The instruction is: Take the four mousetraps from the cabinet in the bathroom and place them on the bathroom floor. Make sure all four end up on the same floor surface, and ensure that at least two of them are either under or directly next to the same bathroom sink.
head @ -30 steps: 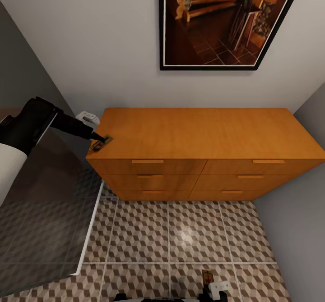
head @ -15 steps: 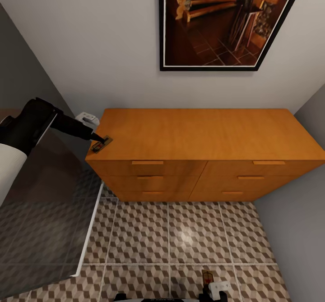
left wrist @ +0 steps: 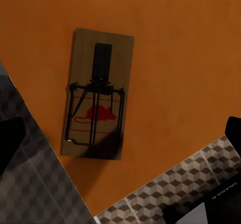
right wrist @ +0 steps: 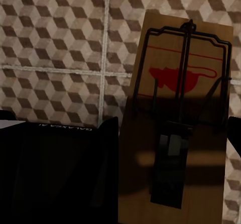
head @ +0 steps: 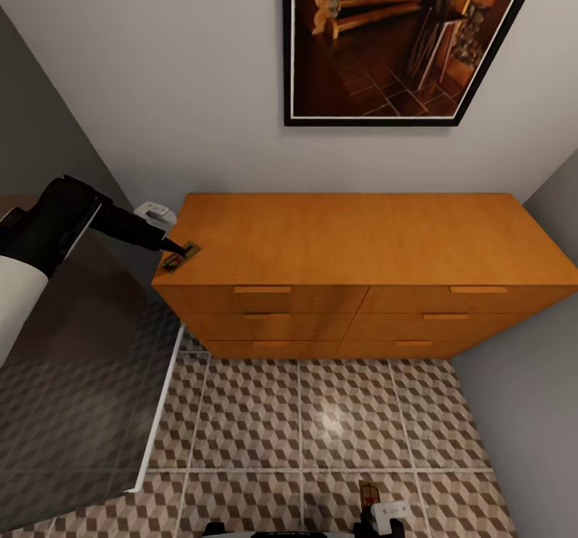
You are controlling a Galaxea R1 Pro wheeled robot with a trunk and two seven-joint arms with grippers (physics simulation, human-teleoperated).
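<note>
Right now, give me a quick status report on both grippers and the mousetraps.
Left gripper open over a mousetrap on the cabinet top's corner. Right gripper holds a second mousetrap above the bathroom floor. Nothing in the way.

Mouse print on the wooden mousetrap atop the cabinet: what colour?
Red, on the brown wooden mousetrap; clearest in left wrist view.

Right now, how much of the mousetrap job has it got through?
None looks placed yet. One mousetrap is held between the right tool's fingers above the bathroom floor. Another mousetrap lies on the cabinet top's corner, with the left tool open over it. The other two, and the sink, I cannot account for.
</note>
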